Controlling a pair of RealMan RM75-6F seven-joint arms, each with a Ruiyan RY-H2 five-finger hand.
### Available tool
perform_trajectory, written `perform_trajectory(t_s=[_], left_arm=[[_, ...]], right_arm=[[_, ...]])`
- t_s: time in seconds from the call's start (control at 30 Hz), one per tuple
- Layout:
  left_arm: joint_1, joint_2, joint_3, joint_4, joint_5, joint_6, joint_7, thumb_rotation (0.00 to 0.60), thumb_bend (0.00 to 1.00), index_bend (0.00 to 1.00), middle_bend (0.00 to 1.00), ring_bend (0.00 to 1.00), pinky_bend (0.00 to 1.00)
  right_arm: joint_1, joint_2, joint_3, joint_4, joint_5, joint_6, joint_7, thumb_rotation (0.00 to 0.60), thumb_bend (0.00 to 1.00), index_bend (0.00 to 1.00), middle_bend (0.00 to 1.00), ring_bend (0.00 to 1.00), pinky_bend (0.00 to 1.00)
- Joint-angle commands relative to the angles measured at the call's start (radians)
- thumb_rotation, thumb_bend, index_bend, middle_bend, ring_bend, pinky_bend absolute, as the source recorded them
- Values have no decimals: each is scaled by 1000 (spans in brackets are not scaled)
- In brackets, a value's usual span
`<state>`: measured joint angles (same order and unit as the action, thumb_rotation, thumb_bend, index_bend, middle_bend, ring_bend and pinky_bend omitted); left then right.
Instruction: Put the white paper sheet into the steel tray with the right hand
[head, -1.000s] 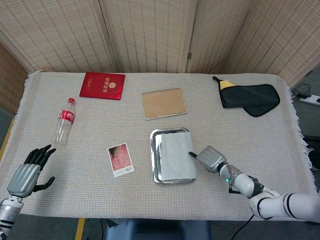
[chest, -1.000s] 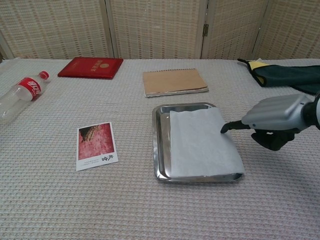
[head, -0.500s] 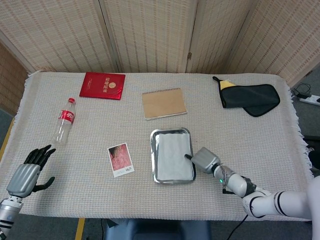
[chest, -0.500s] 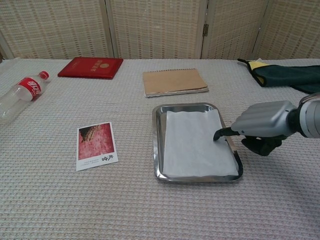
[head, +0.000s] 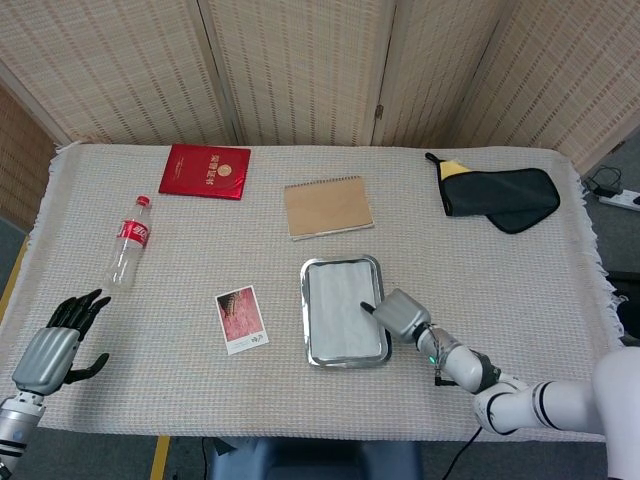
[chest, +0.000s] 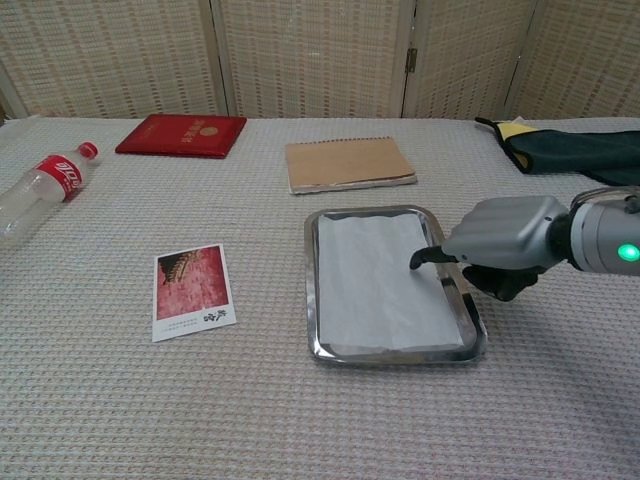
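The white paper sheet (head: 341, 311) (chest: 377, 278) lies flat inside the steel tray (head: 308, 352) (chest: 312, 300) near the table's front middle. My right hand (head: 398, 313) (chest: 500, 238) hovers at the tray's right rim, one dark fingertip (chest: 415, 261) pressing on the sheet's right part; the other fingers are curled under. My left hand (head: 52, 346) hovers at the table's front left corner with its fingers spread and nothing in it; the chest view does not show it.
A photo card (head: 241, 319) (chest: 194, 290) lies left of the tray. A brown notebook (head: 327, 206) (chest: 349, 163) lies behind it, a red booklet (head: 205, 171) and a plastic bottle (head: 127, 243) at the left, a dark cloth pouch (head: 500, 196) at the back right.
My right hand has moved left, sliding the sheet with its fingertip. The sheet hung over the tray's right rim before; now it lies wholly inside. The left hand stayed put.
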<state>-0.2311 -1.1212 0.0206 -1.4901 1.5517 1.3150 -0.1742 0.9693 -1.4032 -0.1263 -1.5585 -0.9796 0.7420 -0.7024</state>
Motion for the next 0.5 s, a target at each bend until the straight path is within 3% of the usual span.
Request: perform_trajectory(t_s=[0.03, 0.33, 0.4, 0.5], left_arm=[[1, 0, 0, 0, 0, 2, 0, 600, 393, 56, 0, 0, 0], [3, -1, 3, -2, 9, 10, 9, 600, 393, 52, 0, 0, 0], [3, -2, 2, -3, 9, 11, 12, 600, 393, 50, 0, 0, 0], [4, -3, 3, -2, 11, 13, 20, 600, 393, 49, 0, 0, 0]], right_arm=[[-2, 2, 3, -3, -10, -6, 12, 600, 1000, 137, 1000, 1000, 1000], [-55, 92, 22, -92, -167, 76, 135, 600, 1000, 141, 990, 994, 1000], [-99, 120, 34, -116, -255, 155, 219, 600, 1000, 122, 865, 892, 933], [-170, 145, 40, -117, -375, 283, 358, 600, 1000, 28, 565, 652, 673]])
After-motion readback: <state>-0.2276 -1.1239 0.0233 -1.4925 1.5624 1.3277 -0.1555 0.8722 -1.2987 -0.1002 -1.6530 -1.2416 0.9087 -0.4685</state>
